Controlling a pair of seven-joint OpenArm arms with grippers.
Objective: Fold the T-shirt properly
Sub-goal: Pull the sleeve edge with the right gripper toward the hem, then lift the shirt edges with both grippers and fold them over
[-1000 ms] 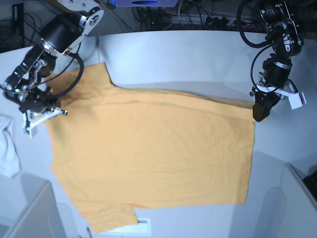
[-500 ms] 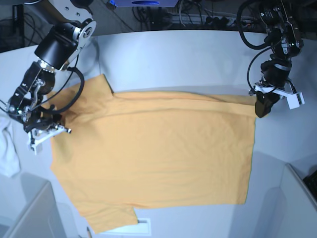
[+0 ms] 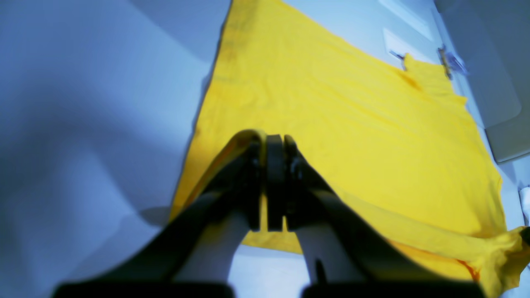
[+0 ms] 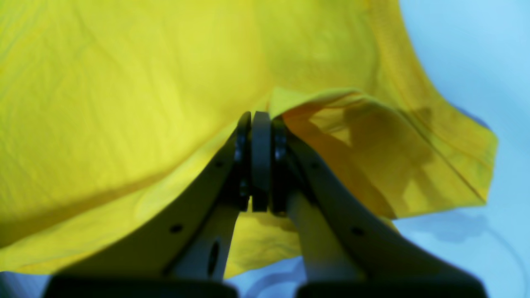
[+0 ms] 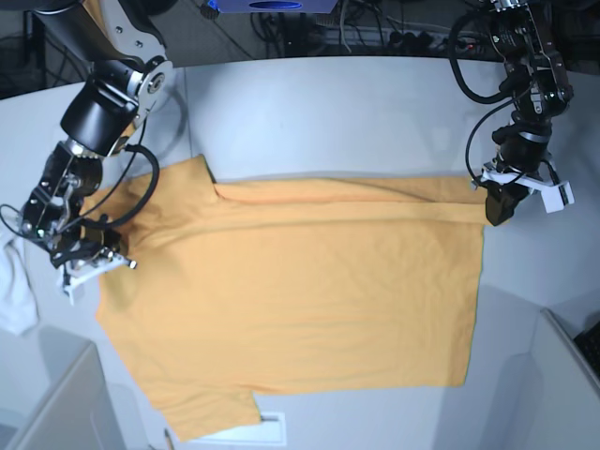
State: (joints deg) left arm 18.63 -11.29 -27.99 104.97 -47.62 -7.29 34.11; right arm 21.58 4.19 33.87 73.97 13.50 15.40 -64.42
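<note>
No writing or label can be read anywhere on the cloth. At the base view's left, the right pincer (image 5: 94,265) is clenched on the shoulder edge of the T-shirt (image 5: 300,300), fabric bunched between its jaws. The T-shirt lies spread on the grey tabletop (image 5: 337,112), long axis running left to right, collar end left, hem right. At the hem's far corner, the left pincer (image 5: 497,214) is clenched on the cloth.

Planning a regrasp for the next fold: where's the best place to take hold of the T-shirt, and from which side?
Grip the T-shirt at its near hem corner, coming from the bare table beyond the hem. That edge lies flat, straight and unobstructed. Both grippers already pinch the far edge's corners, jaws shut.
</note>
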